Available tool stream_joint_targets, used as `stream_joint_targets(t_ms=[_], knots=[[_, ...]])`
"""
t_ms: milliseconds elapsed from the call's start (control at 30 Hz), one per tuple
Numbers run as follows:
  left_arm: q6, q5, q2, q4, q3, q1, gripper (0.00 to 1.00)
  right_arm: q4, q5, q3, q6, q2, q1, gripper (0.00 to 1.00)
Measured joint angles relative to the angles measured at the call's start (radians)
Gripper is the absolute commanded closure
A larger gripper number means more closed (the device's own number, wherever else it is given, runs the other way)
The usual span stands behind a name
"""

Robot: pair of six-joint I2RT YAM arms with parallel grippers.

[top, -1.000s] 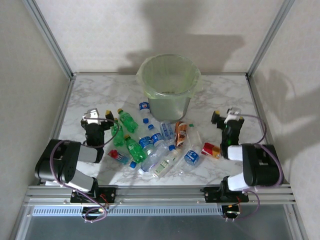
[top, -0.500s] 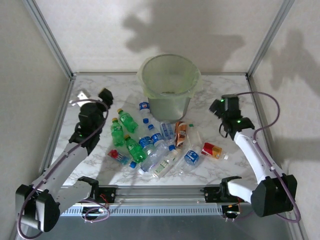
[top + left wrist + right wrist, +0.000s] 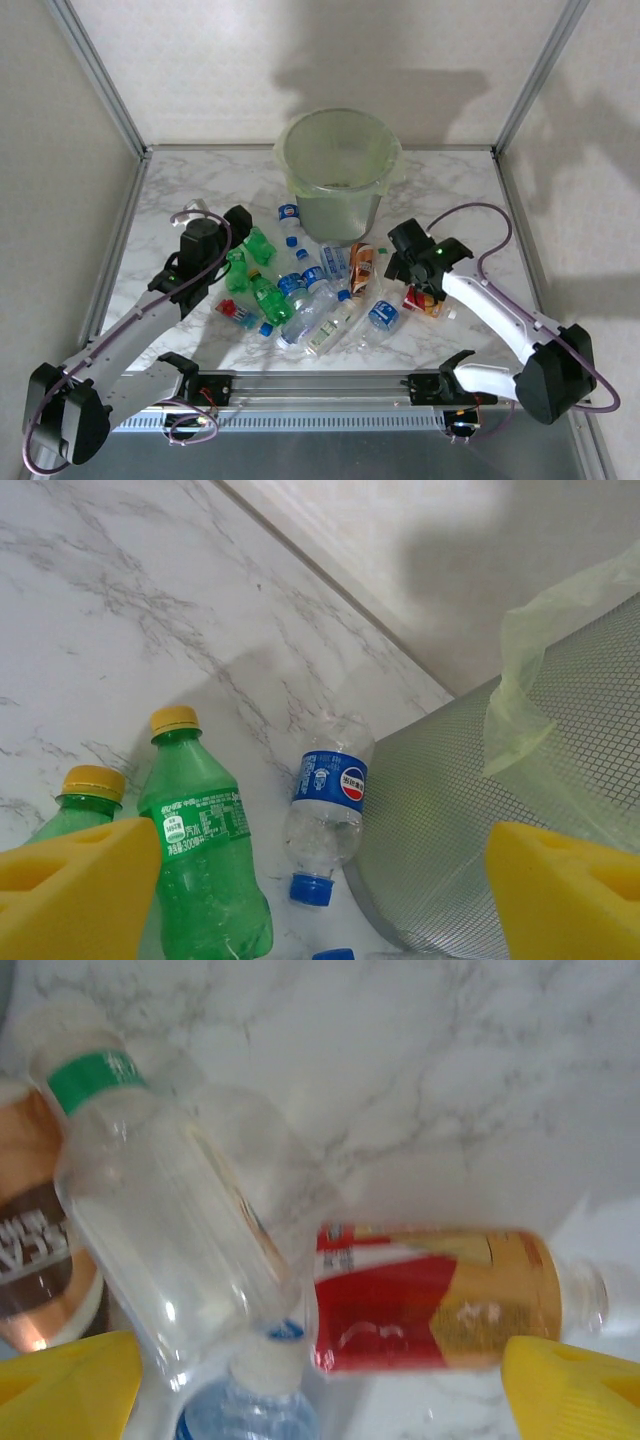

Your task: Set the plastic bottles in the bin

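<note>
1. Your table (image 3: 200, 190) is white marble with grey veins. The bin stands at its far middle.
2. The bin (image 3: 335, 212) is round and translucent grey. Its wall (image 3: 470, 810) shows a fine mesh pattern, and a crinkled pale green bag is folded over the rim.
3. The bottles (image 3: 300, 285) lie in a loose heap on the table just in front of the bin. Some are clear with blue labels, some green, and a few red or orange.
4. Your left gripper (image 3: 238, 222) hangs front-left of the bin. Its yellow pads are spread wide (image 3: 320, 880) and grip nothing.
5. Your right gripper (image 3: 398, 262) hangs front-right of the bin. It too is spread wide (image 3: 320, 1375) with nothing held, and its pads are cut off at the frame edge.
6. A ribbed green bottle (image 3: 205, 870) with a yellow cap lies left of the bin.
7. A crumpled clear bottle (image 3: 328, 810) with a blue cap lies just beside the bin's wall. You cannot tell whether it touches.
8. A red bottle (image 3: 430, 1295) lies front-right of the bin, blurred, with its print unreadable.
</note>
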Motion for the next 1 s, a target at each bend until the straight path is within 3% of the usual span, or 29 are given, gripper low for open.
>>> stream_joint_targets(t_ms=[167, 400, 1000], knots=[[-0.003, 0.018, 0.005, -0.002, 0.003, 0.0, 0.17, -0.08, -0.013, -0.026, 0.224, -0.073, 0.049, 0.07], [-0.001, 0.059, 0.014, -0.003, 0.011, 0.0, 0.17, -0.096, -0.011, -0.105, 0.449, -0.139, 0.043, 0.06], [0.025, 0.166, 0.012, -0.027, 0.036, -0.006, 0.18, 0.195, -0.129, -0.198, 0.585, -0.091, -0.18, 0.06]])
